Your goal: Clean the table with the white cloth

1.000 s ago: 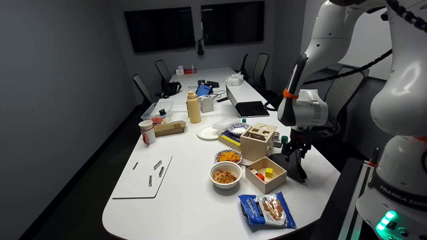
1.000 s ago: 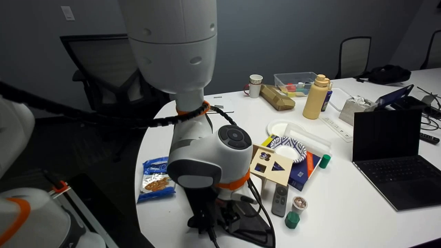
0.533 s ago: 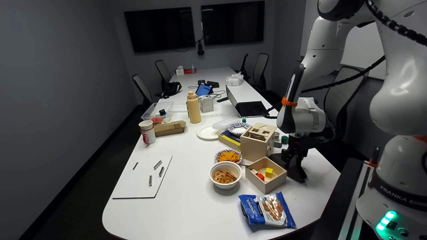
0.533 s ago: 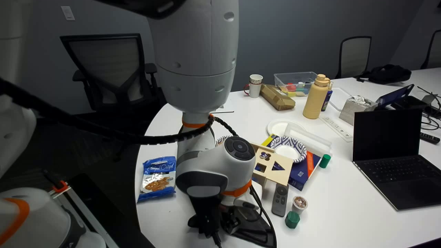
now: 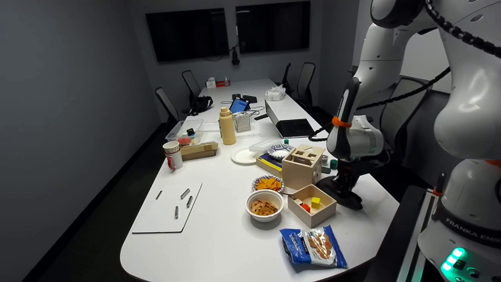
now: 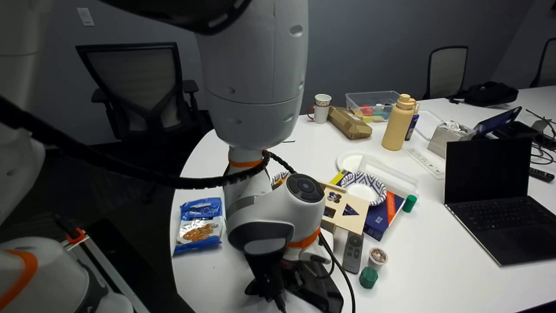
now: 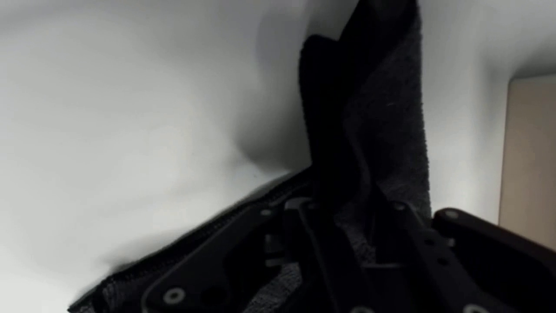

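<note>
Wrist view: the jaws of my black two-fingered claw (image 7: 349, 208) are together on a raised fold of the black fabric cloth (image 7: 391, 113), the rest of it spreading beneath and to both sides of them. That's the change: a moment ago, in an exterior view, they stood apart over a flatter cloth; now it has bunched up between them. I take the grasp as made and the wiping of the smooth white table (image 5: 219, 250) as still to come. The task says white cloth; I make out only this black one. The pale, square wooden tray (image 5: 300, 212), just beside the claw, could get knocked. Black on black, I can't judge how firm the pinch is. In an exterior view my white robot arm (image 6: 278, 213) hides much of the claw, and the cloth runs out of the wrist view beyond it
</note>
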You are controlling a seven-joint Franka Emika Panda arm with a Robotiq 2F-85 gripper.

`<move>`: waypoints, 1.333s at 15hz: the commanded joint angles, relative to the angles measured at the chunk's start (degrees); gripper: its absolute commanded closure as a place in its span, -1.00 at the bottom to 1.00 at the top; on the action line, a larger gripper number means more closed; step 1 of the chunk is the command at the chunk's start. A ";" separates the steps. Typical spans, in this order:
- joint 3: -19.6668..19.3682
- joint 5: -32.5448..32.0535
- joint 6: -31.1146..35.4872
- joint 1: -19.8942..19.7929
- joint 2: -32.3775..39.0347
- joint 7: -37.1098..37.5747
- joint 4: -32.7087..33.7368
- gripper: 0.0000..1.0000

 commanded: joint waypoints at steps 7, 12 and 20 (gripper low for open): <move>-20.24 -3.16 0.93 15.24 -0.85 7.45 -2.18 0.95; -18.05 -3.78 -2.94 14.96 -4.56 6.48 -7.87 0.95; -1.30 -2.19 -0.77 4.36 -6.17 4.58 -8.21 0.95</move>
